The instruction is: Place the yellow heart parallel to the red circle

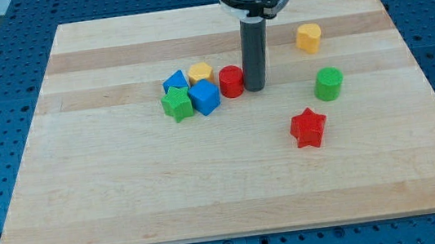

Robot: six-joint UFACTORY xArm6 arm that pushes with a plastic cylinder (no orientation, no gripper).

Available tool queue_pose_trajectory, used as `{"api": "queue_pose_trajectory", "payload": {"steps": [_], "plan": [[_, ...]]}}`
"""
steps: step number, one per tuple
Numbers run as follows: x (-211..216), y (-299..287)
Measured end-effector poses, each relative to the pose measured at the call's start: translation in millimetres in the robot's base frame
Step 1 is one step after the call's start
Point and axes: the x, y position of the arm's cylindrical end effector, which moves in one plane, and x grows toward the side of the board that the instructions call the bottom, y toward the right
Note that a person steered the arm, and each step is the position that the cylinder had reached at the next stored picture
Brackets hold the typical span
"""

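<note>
The yellow heart [308,37] lies near the view's upper right of the wooden board [128,198]. The red circle [231,81] stands near the board's middle. My tip [255,88] is just to the right of the red circle, touching or nearly touching it, and well to the lower left of the yellow heart.
Left of the red circle is a tight cluster: a yellow block [200,73], a blue block [174,82], a blue cube [205,98] and a green star [177,103]. A green cylinder [329,84] and a red star [308,127] lie at the right.
</note>
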Motion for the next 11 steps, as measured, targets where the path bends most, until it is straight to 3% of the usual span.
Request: {"api": "queue_pose_trajectory", "payload": {"steps": [4,5,6,9,10,11], "plan": [[0.0,-8.8],[5.5,2.6],[7.2,52.9],[-118.8,55.3],[-130.0,100.5],[-107.9,119.5]]}}
